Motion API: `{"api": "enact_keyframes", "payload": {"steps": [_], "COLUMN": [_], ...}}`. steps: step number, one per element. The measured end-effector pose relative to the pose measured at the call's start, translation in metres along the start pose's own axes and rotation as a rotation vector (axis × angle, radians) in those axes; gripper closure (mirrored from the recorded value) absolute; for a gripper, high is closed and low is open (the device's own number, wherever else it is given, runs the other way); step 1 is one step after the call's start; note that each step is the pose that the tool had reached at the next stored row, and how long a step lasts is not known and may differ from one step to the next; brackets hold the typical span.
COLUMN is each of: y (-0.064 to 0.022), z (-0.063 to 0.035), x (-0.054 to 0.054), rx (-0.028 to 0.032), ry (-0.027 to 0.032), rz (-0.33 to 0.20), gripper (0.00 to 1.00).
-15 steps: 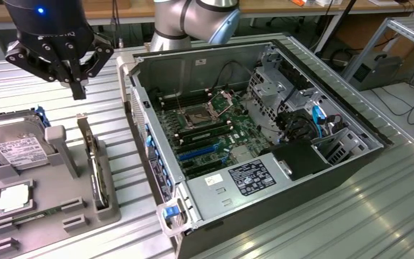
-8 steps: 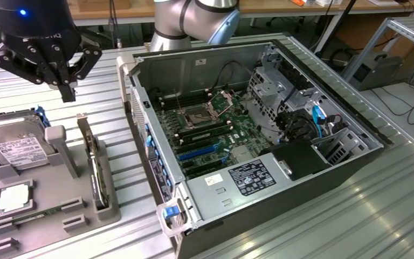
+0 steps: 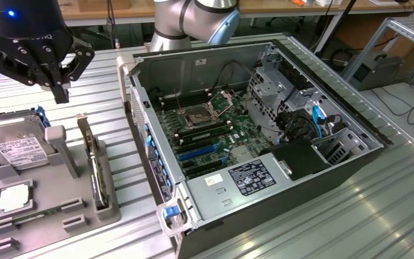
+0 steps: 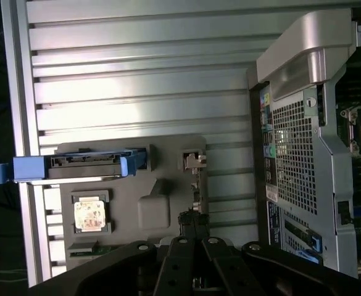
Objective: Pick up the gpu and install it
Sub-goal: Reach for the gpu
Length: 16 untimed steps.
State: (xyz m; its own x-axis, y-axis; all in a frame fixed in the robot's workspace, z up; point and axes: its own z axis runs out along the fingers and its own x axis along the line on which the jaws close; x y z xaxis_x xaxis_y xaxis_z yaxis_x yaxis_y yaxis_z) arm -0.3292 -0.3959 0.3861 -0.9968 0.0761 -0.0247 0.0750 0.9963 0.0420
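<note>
An open computer case (image 3: 185,67) is laid on a slatted aluminium table (image 3: 351,226), with its motherboard (image 3: 207,129) exposed. At the exterior view's left, a white-labelled hard drive (image 3: 16,147), a processor chip (image 3: 13,198) and a green memory stick (image 3: 34,216) are held in a grey fixture (image 3: 52,186).

**Grooved tabletop (image 3: 379,216) carries a grey tray (image 3: 52,186) and an open computer case (image 3: 214,202)**

The tabletop is silver metal, ribbed with long parallel grooves. In the exterior view the grey tray lies flat at 8 o'clock. The computer case lies on its side from the centre toward 4 o'clock, near the tray, with bare slats between them.
</note>
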Motion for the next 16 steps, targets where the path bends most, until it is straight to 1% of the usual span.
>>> {"api": "enact_keyframes", "payload": {"steps": [2,4,7,11,16], "y": [-0.0006,-0.0032,-0.0109,-0.0181,-0.0205], "z": [-0.0001,-0.0001,-0.0005,-0.0007,-0.0007], "x": [0.0,0.0,-0.001,-0.001,-0.002], "rx": [0.0001,0.0,0.0006,0.0017,0.0018], "ry": [0.0002,0.0001,0.0,-0.0001,-0.0001], "rz": [0.0,0.0,0.0,0.0,0.0], "gripper": [0.89,0.89,0.89,0.89,0.89]}}
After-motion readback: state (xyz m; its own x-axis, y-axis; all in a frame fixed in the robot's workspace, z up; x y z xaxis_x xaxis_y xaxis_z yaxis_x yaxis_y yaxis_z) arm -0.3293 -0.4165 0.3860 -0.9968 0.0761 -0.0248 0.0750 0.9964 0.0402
